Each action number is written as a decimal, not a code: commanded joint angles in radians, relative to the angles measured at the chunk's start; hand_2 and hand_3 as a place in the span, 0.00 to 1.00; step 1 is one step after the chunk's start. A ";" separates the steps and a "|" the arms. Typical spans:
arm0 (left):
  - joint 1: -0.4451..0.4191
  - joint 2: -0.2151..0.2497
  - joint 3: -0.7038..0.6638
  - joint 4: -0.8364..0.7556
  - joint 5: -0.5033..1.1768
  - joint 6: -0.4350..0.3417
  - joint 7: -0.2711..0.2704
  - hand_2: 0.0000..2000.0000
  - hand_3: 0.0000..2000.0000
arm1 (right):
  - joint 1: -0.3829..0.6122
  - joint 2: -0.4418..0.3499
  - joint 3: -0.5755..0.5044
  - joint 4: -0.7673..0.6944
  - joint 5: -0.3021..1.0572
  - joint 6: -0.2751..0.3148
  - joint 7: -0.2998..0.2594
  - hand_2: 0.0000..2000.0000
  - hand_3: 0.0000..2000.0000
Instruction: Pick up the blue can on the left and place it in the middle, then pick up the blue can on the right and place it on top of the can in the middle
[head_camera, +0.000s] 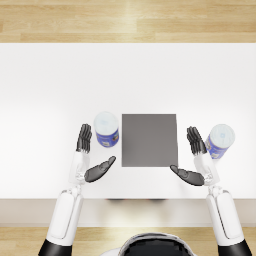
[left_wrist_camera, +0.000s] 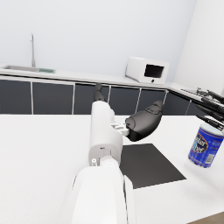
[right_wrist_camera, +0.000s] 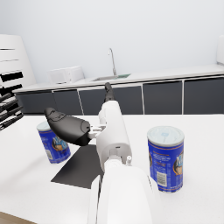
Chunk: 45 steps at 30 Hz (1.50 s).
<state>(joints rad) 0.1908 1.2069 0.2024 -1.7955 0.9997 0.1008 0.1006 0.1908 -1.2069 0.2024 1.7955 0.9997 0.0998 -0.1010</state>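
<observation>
The left blue can stands upright just off the left edge of the dark mat. My left hand is open beside it, its fingers close on the can's left and its thumb spread toward the mat. The left wrist view shows my left hand, but not this can. The right blue can stands right of the mat. My right hand is open between mat and can, holding nothing. The right wrist view shows my right hand, the right can and the left can.
The white table ends at a near edge just behind my wrists, with wooden floor beyond its far edge. In the left wrist view the right can stands beyond the mat. A counter with a microwave and a sink lies far behind.
</observation>
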 joint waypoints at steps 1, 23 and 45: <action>0.000 0.000 0.000 0.000 0.000 0.000 0.000 0.00 0.00 | 0.000 0.000 0.000 0.000 0.000 0.000 0.000 0.00 0.00; 0.025 0.023 0.019 0.066 0.000 -0.064 -0.064 0.00 0.00 | -0.010 -0.004 -0.014 -0.007 0.000 -0.063 0.064 0.00 0.00; 0.269 0.173 -0.005 0.619 0.379 -0.101 -0.101 0.00 0.00 | -0.050 -0.045 -0.326 -0.107 0.379 -0.100 0.101 0.00 0.00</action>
<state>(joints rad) 0.4337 1.3735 0.1953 -1.2168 1.3788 0.0000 0.0000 0.1309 -1.2540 -0.1273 1.7369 1.3790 0.0000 0.0000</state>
